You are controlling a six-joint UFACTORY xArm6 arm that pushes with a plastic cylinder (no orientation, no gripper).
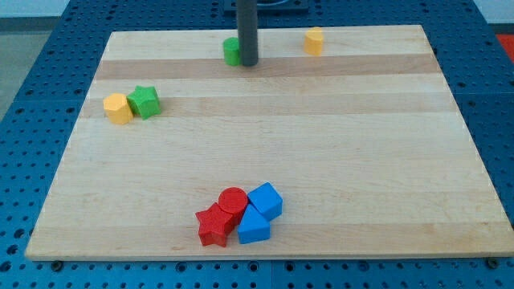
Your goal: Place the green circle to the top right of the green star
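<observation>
My tip [248,63] rests on the worktop [321,160] near the view's top, touching the right side of the green circle [231,51]; I have no hand, only the rod. The green star [145,101] sits well apart at the view's left, touching a yellow block [118,108]. Another yellow block [314,41] lies right of my tip. Red and blue blocks cluster at the bottom.

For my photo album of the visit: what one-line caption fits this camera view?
My tip touches the green circle at the board's top; the green star sits far left.
</observation>
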